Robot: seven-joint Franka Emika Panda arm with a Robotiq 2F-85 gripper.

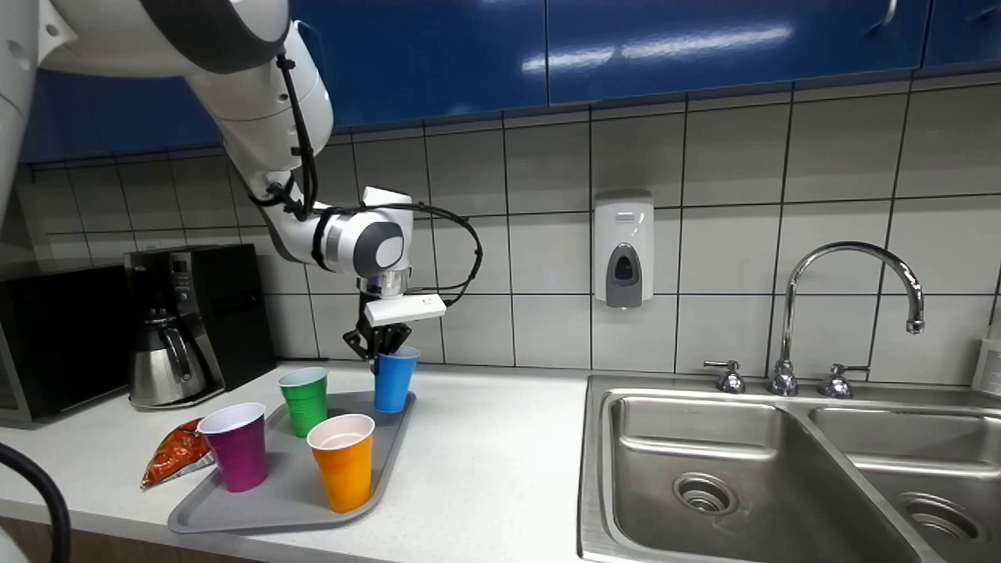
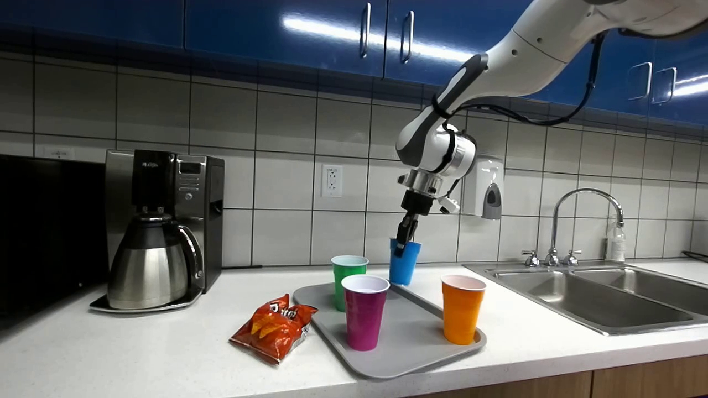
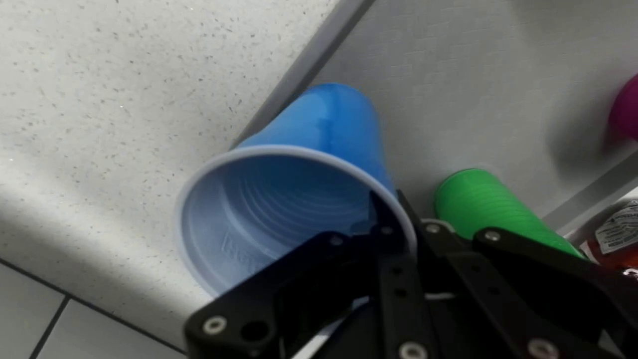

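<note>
Here hand pinches blue cup; bag reads "Doritos".

On the red bag, in an exterior view, white lettering is read now: "Doritos", bent by the creases. In the wrist view, a pale label is spotted on that bag, its print too small to be read. Raised lettering is glimpsed inside the blue cup, blurred; a small mark on the coffee maker cannot be deciphered.

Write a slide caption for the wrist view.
The claw grips a blue cup, one jaw inside, one outside; a green cup stands nearby on a gray tray.
</note>
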